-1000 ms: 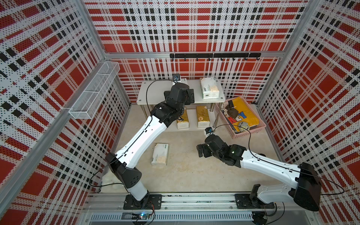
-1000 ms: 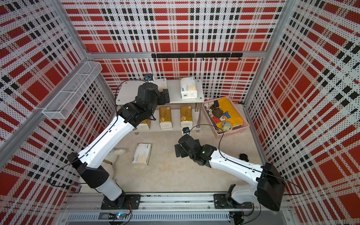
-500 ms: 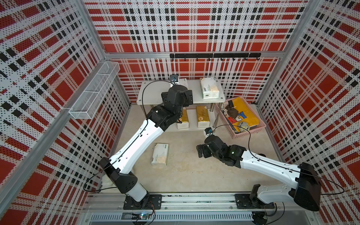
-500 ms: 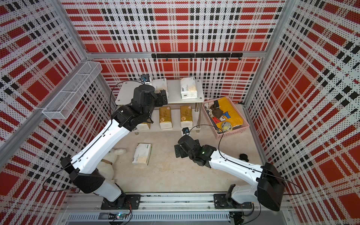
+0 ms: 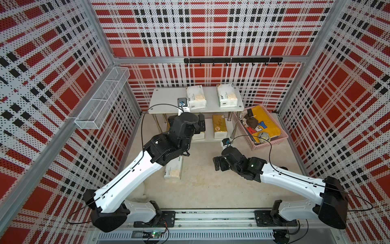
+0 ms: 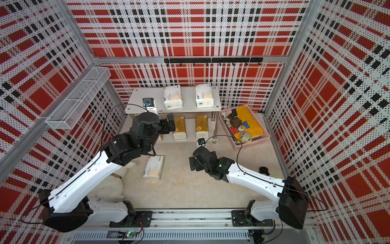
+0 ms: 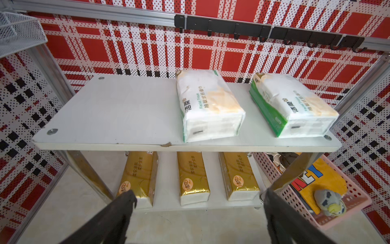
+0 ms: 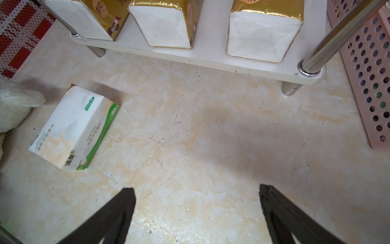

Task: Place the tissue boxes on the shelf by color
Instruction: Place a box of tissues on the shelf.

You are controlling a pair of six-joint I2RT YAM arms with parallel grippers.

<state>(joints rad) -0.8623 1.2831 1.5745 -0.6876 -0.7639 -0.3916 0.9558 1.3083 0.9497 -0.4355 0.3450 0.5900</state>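
Floor (image 8: 211, 137): 1 white pack (image 8: 71, 128) | shelf (image 7: 116, 109): 2 white packs (image 7: 209, 105) (image 7: 293, 105) (top), 3 gold packs (image 7: 139, 175) (image 7: 193, 177) (image 7: 239, 175)

Pink basket (image 7: 295, 202) with yellow cloth (image 5: 268, 124) and grey toy (image 7: 329, 202); wire basket (image 5: 103, 99) mounted high; white plush (image 6: 107, 188) on tabletop (image 5: 211, 190).

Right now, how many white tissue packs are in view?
3. Two white tissue packs sit on the shelf's top board; a third lies on the floor in front. The arms could hide more.

shelf (image 7: 109, 109) top half bare, white packs (image 7: 209, 101) beside
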